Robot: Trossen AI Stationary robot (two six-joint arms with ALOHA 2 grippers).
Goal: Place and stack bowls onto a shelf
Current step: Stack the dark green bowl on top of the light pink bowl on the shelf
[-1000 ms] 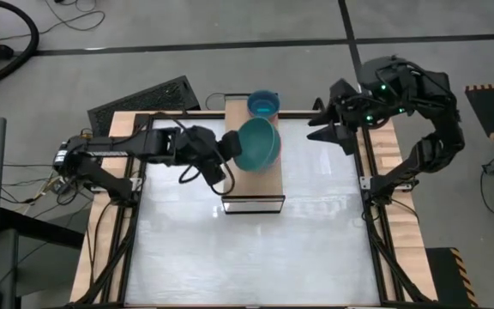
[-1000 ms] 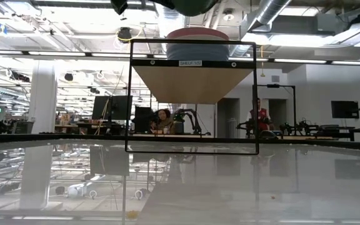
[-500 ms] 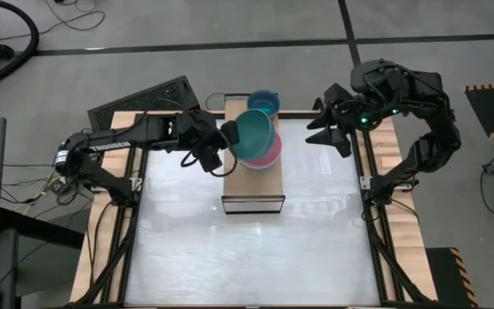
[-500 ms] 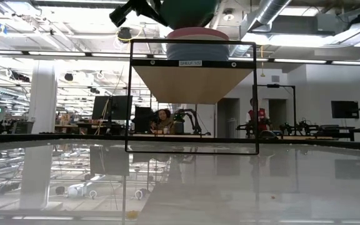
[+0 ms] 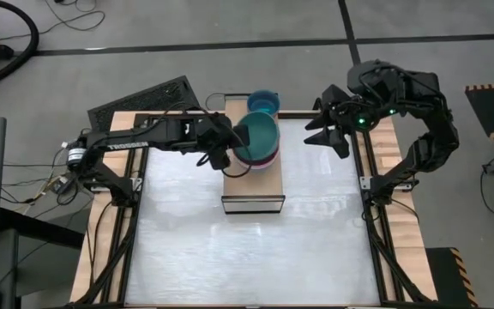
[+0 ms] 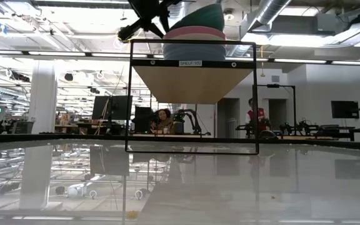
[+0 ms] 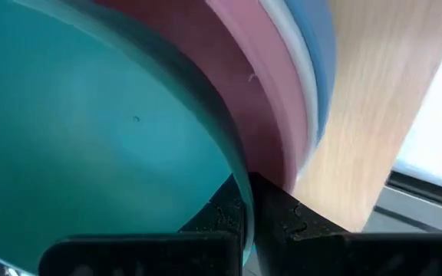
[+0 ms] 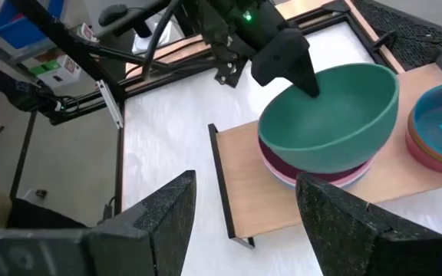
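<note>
Left gripper (image 5: 230,140) clamped on the near rim of the dark green bowl (image 5: 259,138), one finger inside and one outside, jaws nearly together on the thin wall; bowl tilted, resting on the pink bowl (image 8: 282,170), itself nested in the grey-blue bowl (image 6: 194,53) on the shelf (image 5: 256,182); stack at mid-shelf, just beside a second stack at the far end, with the cyan bowl (image 5: 263,104) on top; shelf's light-wood board raised on a dark frame over the white table (image 5: 247,249); right gripper (image 5: 316,129) hovering above the table's right edge, well apart from the bowls, fingers (image 8: 156,218) spread wide and empty.
</note>
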